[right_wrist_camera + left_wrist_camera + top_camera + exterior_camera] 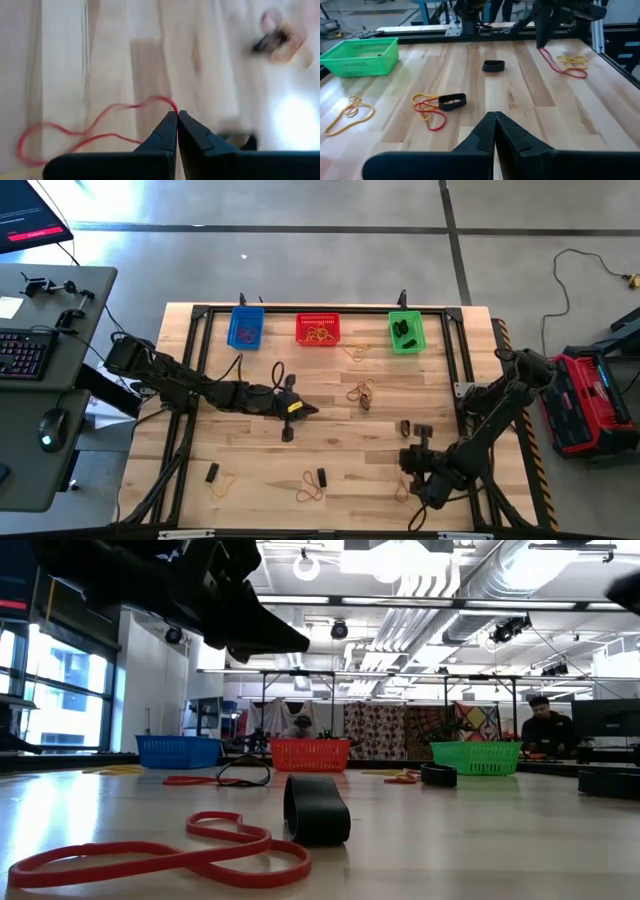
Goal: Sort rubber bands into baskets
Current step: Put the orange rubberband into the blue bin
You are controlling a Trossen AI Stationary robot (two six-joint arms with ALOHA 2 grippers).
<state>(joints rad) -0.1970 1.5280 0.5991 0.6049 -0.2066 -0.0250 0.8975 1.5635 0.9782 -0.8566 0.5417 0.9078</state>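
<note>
Three baskets stand in a row at the table's far edge: blue [245, 328], red [318, 330] and green [405, 330], each with bands inside. My right gripper [177, 113] hovers over the table's near right part [408, 465], shut on a thin red rubber band [100, 120]. My left gripper [495, 116] hangs shut and empty above the table's middle [312, 412], pointing toward the right edge; the low view shows it at upper left [298, 643]. Loose thin bands and short thick black ones lie flat on the wood. My right gripper pinches one end of the red band's loop [173, 106] between its two fingertips, coming from above at a slant. The band trails down from the fingers [554, 61]. Its lower end [576, 75] lies on the table beside a yellow band [572, 60].
A black band [452, 101] lies on a red and yellow tangle [427, 107]; another black band [493, 65] lies alone. Near the front edge are a black band [317, 810] and a red band [180, 855]. A black metal frame [455, 350] borders the table.
</note>
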